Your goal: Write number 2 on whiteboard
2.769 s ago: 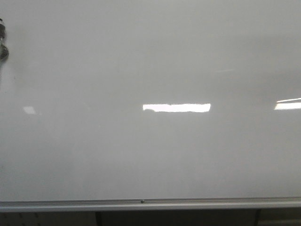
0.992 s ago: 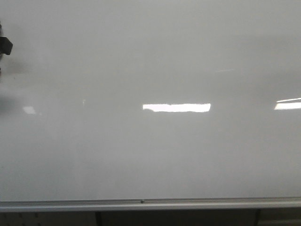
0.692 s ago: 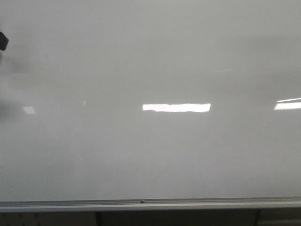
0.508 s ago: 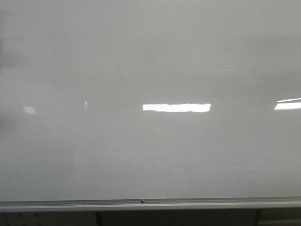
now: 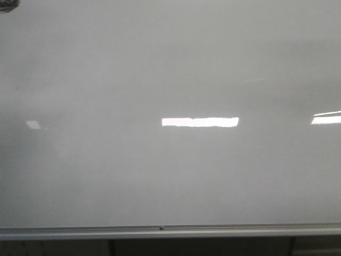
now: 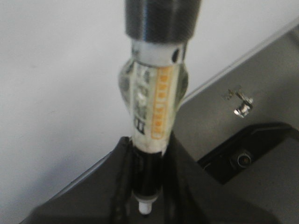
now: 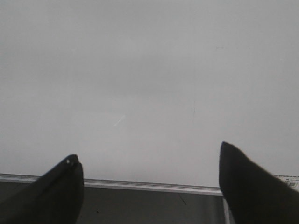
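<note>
The whiteboard (image 5: 170,64) fills the front view, glossy white-grey, and no number 2 shows on it in any view. My left gripper (image 6: 148,140) is shut on a marker (image 6: 152,102) with a white body, an orange label and a black far end, held in front of the whiteboard (image 6: 56,70). In the front view only a dark sliver of the left gripper (image 5: 8,4) shows at the top left corner. My right gripper (image 7: 148,154) stands open with nothing between its fingers, facing the whiteboard (image 7: 149,70) just above the bottom rail (image 7: 149,185).
A silver rail (image 5: 170,231) runs along the board's lower edge, with a dark frame (image 5: 202,248) below it. Bright light reflections (image 5: 200,121) lie on the board. Beside the board, the left wrist view shows a grey surface with a black recess (image 6: 252,154) and a small metal clip (image 6: 240,102).
In the front view the dark left gripper at the left edge has risen from a little lower to the top left corner. The board's surface looks the same.
</note>
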